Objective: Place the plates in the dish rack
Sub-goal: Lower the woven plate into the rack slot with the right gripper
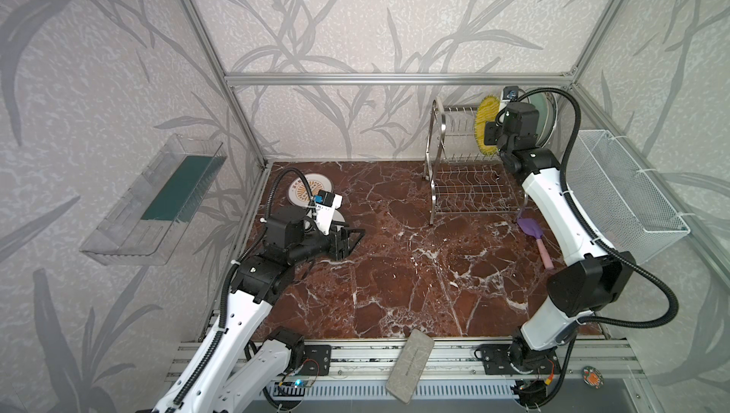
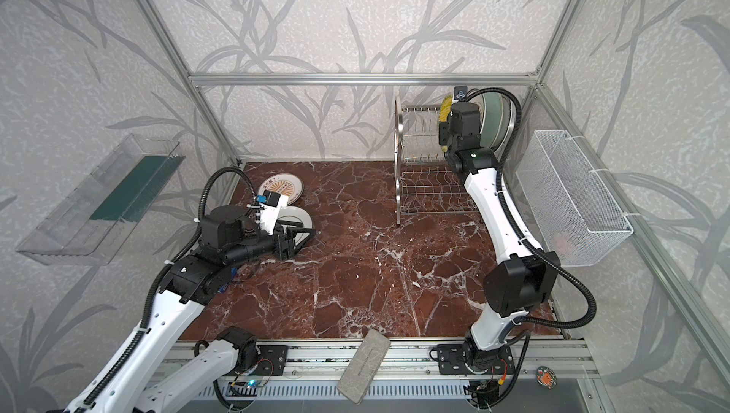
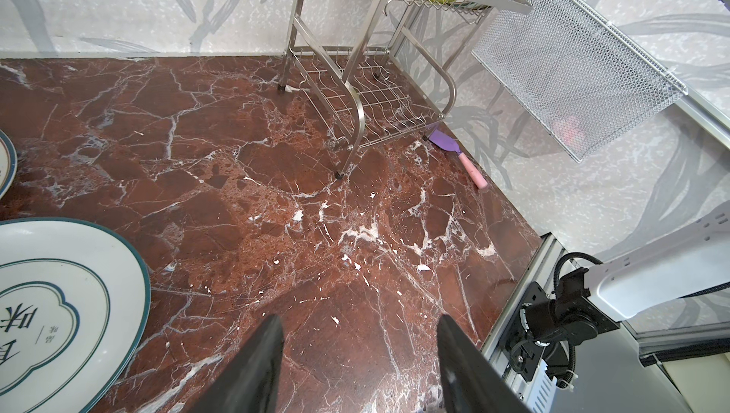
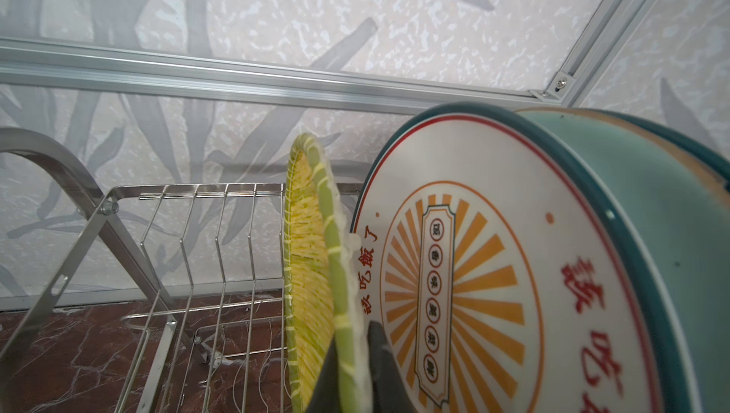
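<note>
The steel dish rack (image 1: pixel 466 182) (image 2: pixel 426 186) stands at the back right. My right gripper (image 4: pixel 352 338) is shut on the rim of the small yellow plate (image 4: pixel 308 272) (image 1: pixel 485 124), holding it upright among the upper tier's prongs. Right behind it in the rack stand an orange sunburst plate (image 4: pixel 474 272) and a mint plate (image 4: pixel 651 233). At the back left of the table lie a second sunburst plate (image 1: pixel 310 189) and a teal-rimmed white plate (image 3: pixel 59 292) (image 2: pixel 296 217). My left gripper (image 3: pixel 361 320) (image 1: pixel 353 239) hovers open and empty beside the teal-rimmed plate.
A purple spatula with a pink handle (image 1: pixel 533 237) (image 3: pixel 454 150) lies by the rack's front right foot. A white mesh basket (image 1: pixel 624 189) hangs on the right wall, a clear plastic tray (image 1: pixel 158 201) on the left wall. A grey block (image 1: pixel 409 363) rests on the front rail.
</note>
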`<action>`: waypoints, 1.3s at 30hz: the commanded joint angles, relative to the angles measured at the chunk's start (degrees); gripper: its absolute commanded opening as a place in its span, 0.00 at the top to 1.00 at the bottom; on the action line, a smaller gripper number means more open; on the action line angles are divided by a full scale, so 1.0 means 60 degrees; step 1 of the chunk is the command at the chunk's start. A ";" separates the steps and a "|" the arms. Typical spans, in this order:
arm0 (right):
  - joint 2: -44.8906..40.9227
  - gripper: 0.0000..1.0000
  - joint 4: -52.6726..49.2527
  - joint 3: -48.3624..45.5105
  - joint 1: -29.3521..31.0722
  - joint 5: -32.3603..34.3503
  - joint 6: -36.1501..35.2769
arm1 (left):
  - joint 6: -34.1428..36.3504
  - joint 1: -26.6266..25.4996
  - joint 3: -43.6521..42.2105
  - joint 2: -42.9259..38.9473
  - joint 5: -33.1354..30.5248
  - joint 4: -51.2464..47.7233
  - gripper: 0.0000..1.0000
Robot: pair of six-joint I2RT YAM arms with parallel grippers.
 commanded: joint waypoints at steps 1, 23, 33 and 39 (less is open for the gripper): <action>-0.0396 1.00 0.0786 -0.0101 0.0026 0.0250 -0.0008 | 0.0032 0.0032 -0.0087 -0.0085 0.0126 0.0179 0.40; -0.0594 0.85 0.0943 -0.0870 0.0026 -0.0022 0.0213 | 0.0026 0.0091 -0.0065 -0.0086 -0.0158 0.0102 0.40; -0.0608 0.76 0.0911 -0.0743 0.0026 0.0004 0.0139 | 0.0007 0.0124 -0.0036 -0.0012 -0.0237 0.0007 0.39; -0.0674 0.67 0.0886 -0.0672 0.0026 -0.0040 0.0119 | -0.0003 0.0150 -0.0029 0.0012 -0.0291 -0.0021 0.40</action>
